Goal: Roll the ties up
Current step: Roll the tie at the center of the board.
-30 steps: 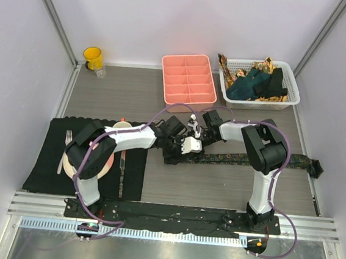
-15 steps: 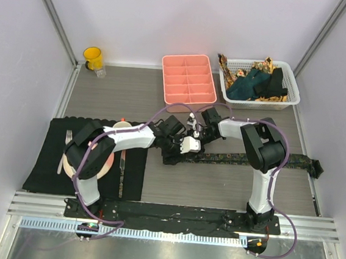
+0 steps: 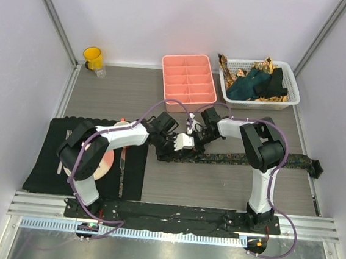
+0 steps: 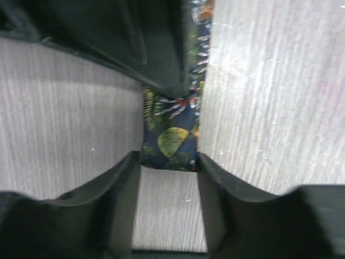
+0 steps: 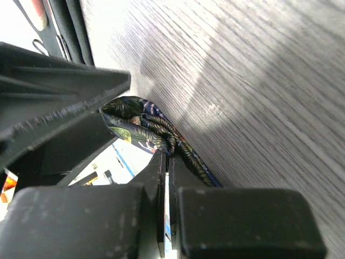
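Well to the left of the left gripper (image 3: pixel 172 149) lies a black mat (image 3: pixel 40 175). On it is a plate (image 3: pixel 106 165), half hidden under the left arm, with a fork (image 3: pixel 68 139) on its far side from that gripper and a knife (image 3: pixel 121 160) on its near side. Far behind and to the left of it, a yellow cup (image 3: pixel 93 56) stands by the back wall. The left gripper hangs low over the table (image 3: pixel 228 193) at the left end of a dark leaf-print tie (image 3: pixel 250 159). In its wrist view the fingers (image 4: pixel 121 183) stand spread about as wide as the tie. The folded end sits right at their tips, its corners against both inner edges. From there the tie runs flat to the right, away from this gripper and in front of the right arm, and its far end lies near the right wall. The right gripper (image 5: pixel 164 156) is just beside the left one, to its right and a little behind it. Its jaws are pressed together with only a slit between them. A bunched fold of the tie sits right at its tips, but I cannot tell whether a layer is caught between them. A dark wedge of the left gripper fills the space just left of that fold. Behind both grippers stands a pink tray (image 3: pixel 189 79) with compartments. Behind and to the right of the right gripper is a white basket (image 3: pixel 291 99) heaped with other ties (image 3: pixel 251 85) in teal, black and gold-brown, some of them hanging over its rim.
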Available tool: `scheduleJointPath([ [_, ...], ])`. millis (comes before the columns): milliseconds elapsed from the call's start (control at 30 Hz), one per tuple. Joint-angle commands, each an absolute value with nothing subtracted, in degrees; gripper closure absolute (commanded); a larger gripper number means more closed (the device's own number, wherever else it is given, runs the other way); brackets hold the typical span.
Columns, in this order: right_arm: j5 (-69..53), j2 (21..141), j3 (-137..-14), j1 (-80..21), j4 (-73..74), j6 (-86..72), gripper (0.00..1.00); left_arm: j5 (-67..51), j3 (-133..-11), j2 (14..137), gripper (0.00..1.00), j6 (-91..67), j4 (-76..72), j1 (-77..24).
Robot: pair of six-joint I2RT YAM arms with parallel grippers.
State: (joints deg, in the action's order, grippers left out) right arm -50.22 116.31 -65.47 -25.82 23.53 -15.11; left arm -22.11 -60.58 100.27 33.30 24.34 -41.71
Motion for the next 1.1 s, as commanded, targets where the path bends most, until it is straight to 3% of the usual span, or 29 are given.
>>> scheduleJointPath([
  [0, -45.26, 118.04, -66.36, -26.1, 24.79, -13.45, 0.99, -27.33, -61.96, 98.0, 0.54, 34.63, 24.7, -41.92],
  [400, -45.97, 118.56, -66.53, -25.75, 24.52, -13.97, 0.99, -27.25, -70.57, 104.76, 0.63, 28.74, 21.62, -44.74],
  [833, -48.42, 116.37, -66.71, -24.35, 24.43, -14.59, 0.99, -23.03, -70.57, 109.16, 0.64, 35.68, 30.49, -45.7],
  [1067, -51.59, 113.65, -67.67, -22.5, 25.84, -15.56, 0.85, -21.89, -71.63, 110.92, 0.66, 37.62, 33.05, -45.7],
])
